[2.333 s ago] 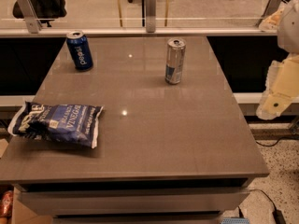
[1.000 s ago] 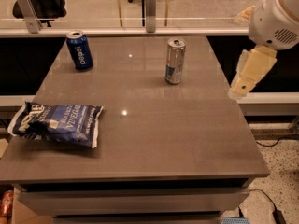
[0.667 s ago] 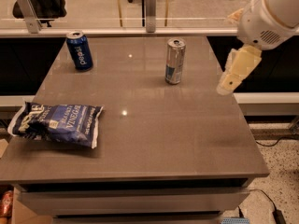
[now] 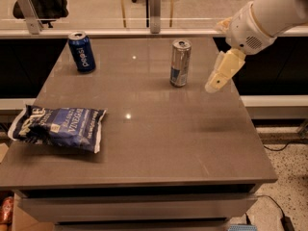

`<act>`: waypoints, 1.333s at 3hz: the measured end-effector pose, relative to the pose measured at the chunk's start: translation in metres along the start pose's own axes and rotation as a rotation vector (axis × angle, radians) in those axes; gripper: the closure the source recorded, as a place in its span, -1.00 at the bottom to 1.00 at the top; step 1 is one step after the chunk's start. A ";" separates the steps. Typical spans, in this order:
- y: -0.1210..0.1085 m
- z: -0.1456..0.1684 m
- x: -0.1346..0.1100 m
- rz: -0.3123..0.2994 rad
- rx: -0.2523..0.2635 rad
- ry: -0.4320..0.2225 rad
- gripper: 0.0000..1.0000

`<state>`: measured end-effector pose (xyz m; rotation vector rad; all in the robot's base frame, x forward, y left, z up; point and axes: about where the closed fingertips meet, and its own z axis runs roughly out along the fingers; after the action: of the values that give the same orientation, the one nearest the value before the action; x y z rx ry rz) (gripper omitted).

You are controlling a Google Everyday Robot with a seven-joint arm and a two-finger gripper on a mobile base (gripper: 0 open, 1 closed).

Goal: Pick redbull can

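The gripper [image 4: 214,85], fully open, is held near the redbull can [image 4: 180,63]; a Pepsi can [image 4: 82,51] and a chip bag [image 4: 60,127] lettered "VINEGAR" are seen.

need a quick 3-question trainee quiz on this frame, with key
1. True or false: the hand is gripping the Red Bull can.
2. What lies at the front left of the table? A) blue chip bag B) mug C) bottle
3. Which can stands at the back left?
Key: 1 false, the hand hangs to the right of the Red Bull can, apart from it. 2 A. 3 Pepsi can.
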<state>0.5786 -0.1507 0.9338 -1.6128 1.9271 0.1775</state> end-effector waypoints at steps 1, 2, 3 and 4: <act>-0.008 0.025 -0.002 0.017 -0.022 -0.068 -1.00; -0.015 0.048 -0.003 0.045 -0.044 -0.141 -1.00; -0.021 0.068 -0.003 0.072 -0.069 -0.193 -1.00; -0.026 0.085 -0.004 0.089 -0.094 -0.226 -1.00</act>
<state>0.6336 -0.1138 0.8750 -1.4956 1.8393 0.4731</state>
